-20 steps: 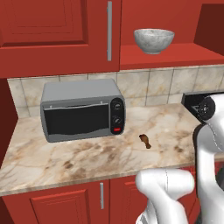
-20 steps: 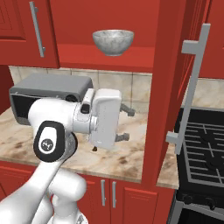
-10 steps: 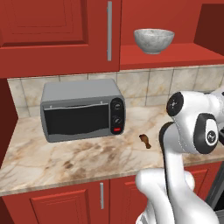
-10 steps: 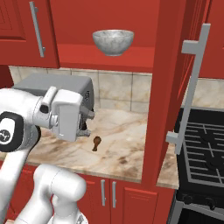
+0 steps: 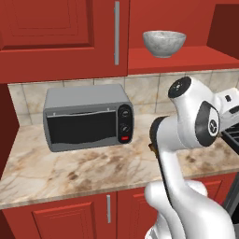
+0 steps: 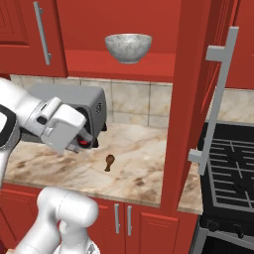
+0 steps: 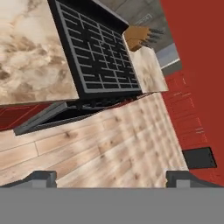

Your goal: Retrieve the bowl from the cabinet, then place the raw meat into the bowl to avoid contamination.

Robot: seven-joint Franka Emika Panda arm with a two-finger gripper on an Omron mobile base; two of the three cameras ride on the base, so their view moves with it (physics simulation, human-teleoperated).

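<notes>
Empty hand, pointed nowhere near the bowl

Fingertips point(image 7: 43, 177) are spread wide apart with nothing between them, and the gripper point(image 7: 111, 178) looks down at the stove point(image 7: 96, 52) and wood floor. The bowl point(image 6: 128, 47) sits on the open cabinet point(image 6: 119, 67) shelf, the raw meat point(image 6: 109, 161) on the counter point(image 6: 134, 163). Swinging back up could easily clip the open door point(image 6: 191, 99). Half a second ago the hand was further to the right.
</notes>
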